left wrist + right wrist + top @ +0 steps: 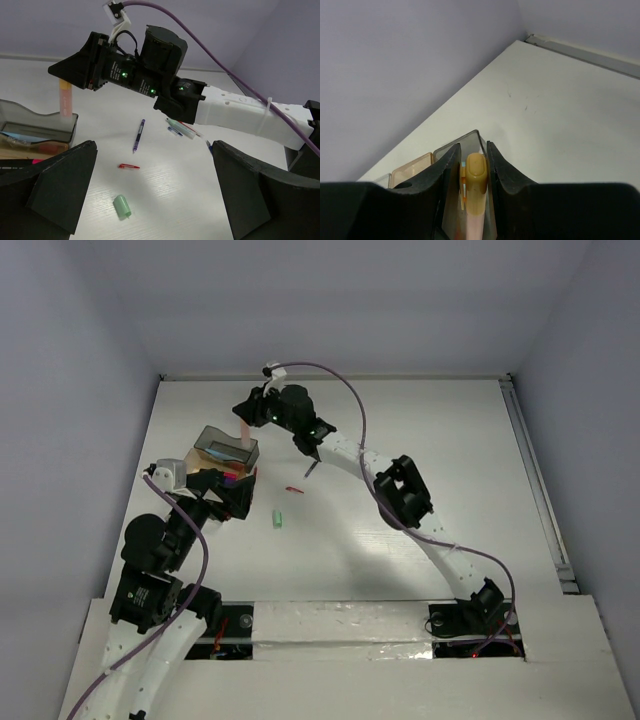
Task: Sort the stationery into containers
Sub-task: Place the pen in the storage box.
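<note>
Peach highlighter pinched above the containers

My left gripper (154, 150) gapes wide, holding nothing, just beside the clear-grey containers (215, 436); my right gripper (472, 147) clamps a peach highlighter (475, 172) upright over them. A green cap (278, 519), red pen (294, 488) and purple pen (138, 135) lie on the white table (430, 430); lilac walls (350, 300); any print is too small to read

Soft, even overhead light; white table (350, 560) bright, no hard glare. Faint diffuse shadows under the arms in top view. Left wrist view sharp mid-field, left gripper's fingers (60, 185) dark, slightly soft. Right wrist view: right gripper's fingers (440, 170) and peach highlighter (476, 172) close-up, blurred
</note>
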Available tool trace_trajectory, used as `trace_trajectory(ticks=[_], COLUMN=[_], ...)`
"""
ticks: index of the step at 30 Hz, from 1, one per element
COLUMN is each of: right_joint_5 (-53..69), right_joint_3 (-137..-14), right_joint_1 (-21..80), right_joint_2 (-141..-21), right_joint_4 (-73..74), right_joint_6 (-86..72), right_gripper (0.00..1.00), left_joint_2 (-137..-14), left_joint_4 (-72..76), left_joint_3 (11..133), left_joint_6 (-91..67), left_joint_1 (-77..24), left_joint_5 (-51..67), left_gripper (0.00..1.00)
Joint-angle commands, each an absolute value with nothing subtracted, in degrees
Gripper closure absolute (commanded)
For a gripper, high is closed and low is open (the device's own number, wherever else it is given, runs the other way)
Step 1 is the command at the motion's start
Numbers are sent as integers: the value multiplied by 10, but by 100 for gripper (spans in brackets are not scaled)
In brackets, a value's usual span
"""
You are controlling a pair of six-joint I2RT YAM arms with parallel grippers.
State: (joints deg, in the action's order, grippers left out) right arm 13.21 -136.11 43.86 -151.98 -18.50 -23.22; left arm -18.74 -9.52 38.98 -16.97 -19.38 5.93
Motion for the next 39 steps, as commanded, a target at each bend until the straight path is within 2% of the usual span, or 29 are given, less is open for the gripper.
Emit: trace_trajectory(ticks=[1,12,15,16,19,22,28,34,35,36,37,39], right_joint_5=[134,113,119,118,110,117,138,132,128,121,115,95], right_joint_3=[-1366,-1392,-1412,-1419,-1465,-1473,-1448,-1323,-1255,-1213,-1169,-1042], right_joint_1=[458,474,474,480,486,486,486,486,486,486,486,486], right_joint_2=[-1514,-1535,-1543,-1550,-1565,-1568,-1544,-1431,-1407,-1380,-1353,-1269], right_joint_4=[-190,-152,-142,-140,-122,-128,-143,-166,-178,-188,-199,-213], right_joint_6=[-183,-118,-113,-110,-94,-109,-141,-131,-126,-126,-127,-139], right_gripper=[100,99,88,79,61,49,32,33,35,39,52,58], left_joint_2=[-188,-187,-187,-188,-190,-192,-199,-205,-206,-206,-205,-205], left_joint_4=[-76,-76,-75,-76,-72,-69,-68,-68,-68,-69,-68,-68], left_joint_3=[390,390,389,389,389,388,388,388,388,388,388,387], left_joint_6=[-163,-163,-163,-164,-164,-165,-167,-167,-167,-167,-167,-168], left_joint_1=[-192,-192,-192,-192,-192,-186,-181,-171,-171,-171,-171,-171], left_joint_5=[66,70,71,72,75,78,84,88,87,88,89,91], left_gripper=[1,1,1,1,1,1,1,1,1,1,1,1])
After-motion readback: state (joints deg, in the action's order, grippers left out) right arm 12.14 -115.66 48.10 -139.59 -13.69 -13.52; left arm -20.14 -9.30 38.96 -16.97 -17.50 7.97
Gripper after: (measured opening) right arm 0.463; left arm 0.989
